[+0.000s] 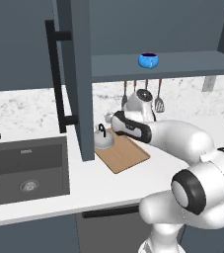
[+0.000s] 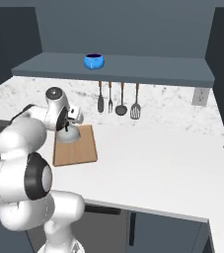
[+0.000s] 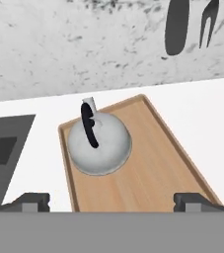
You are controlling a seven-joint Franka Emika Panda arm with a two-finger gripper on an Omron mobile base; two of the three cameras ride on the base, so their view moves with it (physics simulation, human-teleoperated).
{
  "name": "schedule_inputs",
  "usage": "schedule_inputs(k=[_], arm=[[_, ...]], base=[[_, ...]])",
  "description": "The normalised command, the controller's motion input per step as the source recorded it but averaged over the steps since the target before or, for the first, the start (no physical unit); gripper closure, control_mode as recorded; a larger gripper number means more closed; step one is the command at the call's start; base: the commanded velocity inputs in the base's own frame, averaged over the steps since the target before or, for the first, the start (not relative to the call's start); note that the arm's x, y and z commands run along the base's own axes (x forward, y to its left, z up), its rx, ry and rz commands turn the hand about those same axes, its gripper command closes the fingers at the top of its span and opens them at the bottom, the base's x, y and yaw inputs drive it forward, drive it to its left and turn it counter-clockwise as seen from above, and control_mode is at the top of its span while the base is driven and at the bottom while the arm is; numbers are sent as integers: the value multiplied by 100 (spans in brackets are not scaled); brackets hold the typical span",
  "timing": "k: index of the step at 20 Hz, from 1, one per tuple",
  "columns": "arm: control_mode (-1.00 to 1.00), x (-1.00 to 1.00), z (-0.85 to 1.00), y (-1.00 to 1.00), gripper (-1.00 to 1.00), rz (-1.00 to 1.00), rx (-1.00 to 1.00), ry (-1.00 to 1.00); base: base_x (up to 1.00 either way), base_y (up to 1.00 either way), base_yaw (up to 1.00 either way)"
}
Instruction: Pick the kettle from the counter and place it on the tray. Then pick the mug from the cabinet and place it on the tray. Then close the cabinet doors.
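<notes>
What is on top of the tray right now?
The kettle sits upright on the tray near its far left corner. The board beneath the kettle is covered. The mug is on the cabinet shelf.

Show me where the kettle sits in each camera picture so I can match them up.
Left base view: kettle left of centre, on the far-left corner of the tray, beside the open cabinet door.
Right base view: kettle upper left, partly behind the arm.
Hand view: kettle centre left, on the tray.
Shared landmark: the tray.
</notes>
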Motion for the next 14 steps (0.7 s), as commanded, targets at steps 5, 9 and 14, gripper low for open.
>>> schedule_inputs(k=[5,9,14], arm=[[-100,-33,71,-26,-100,0,0,0],[-100,-45,61,-28,-100,0,0,-2],[-100,-59,47,-31,-100,0,-7,-24]], base=[[0,0,0],[0,0,0],[0,0,0]])
